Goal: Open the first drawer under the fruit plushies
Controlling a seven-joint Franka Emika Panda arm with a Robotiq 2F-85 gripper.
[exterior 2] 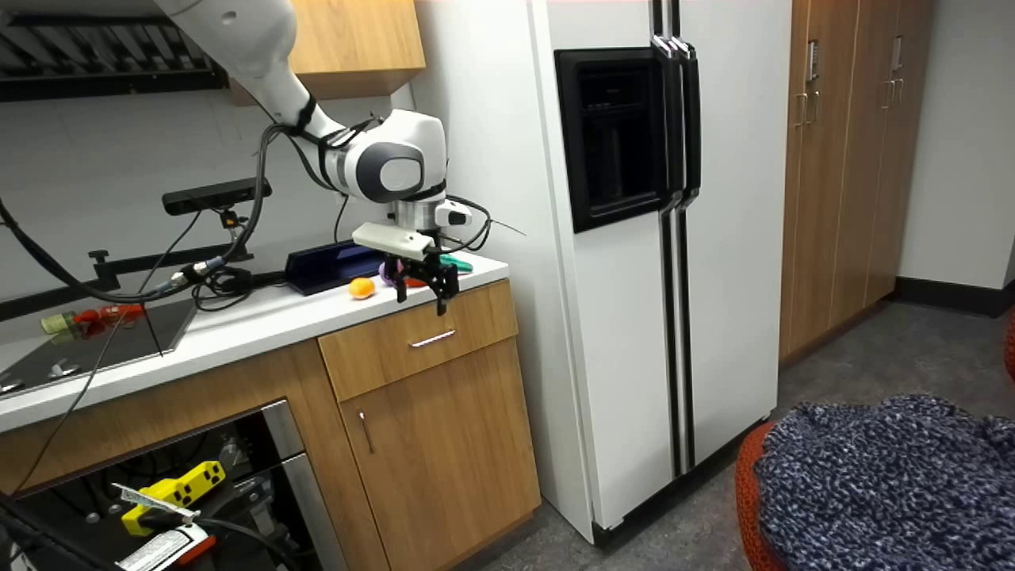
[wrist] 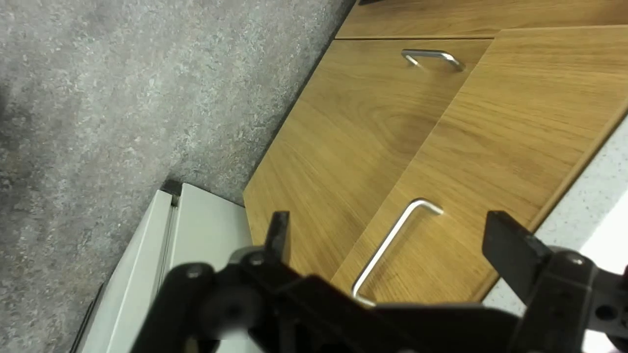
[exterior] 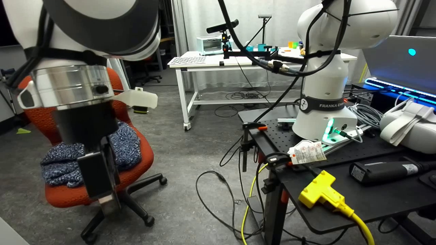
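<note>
In an exterior view, the black band [exterior: 314,104] round the white robot arm's base [exterior: 310,126] reads "FRANKA EM", the rest curving out of sight; the print on a white paper tag [exterior: 308,153] nearby is illegible. The black two-fingered gripper [wrist: 387,235], fingers spread wide, is near the shallow light-wood drawer [exterior 2: 392,349], apparently closed, under the white countertop [exterior 2: 270,321], left of the white refrigerator [exterior 2: 614,317].

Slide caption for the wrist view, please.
Open gripper, not yet touching the metal handle of a closed wooden drawer.

Smooth wood drawer [wrist: 495,171] — its handle [wrist: 386,246] glossy metal — gripper [wrist: 390,223] matt.
</note>
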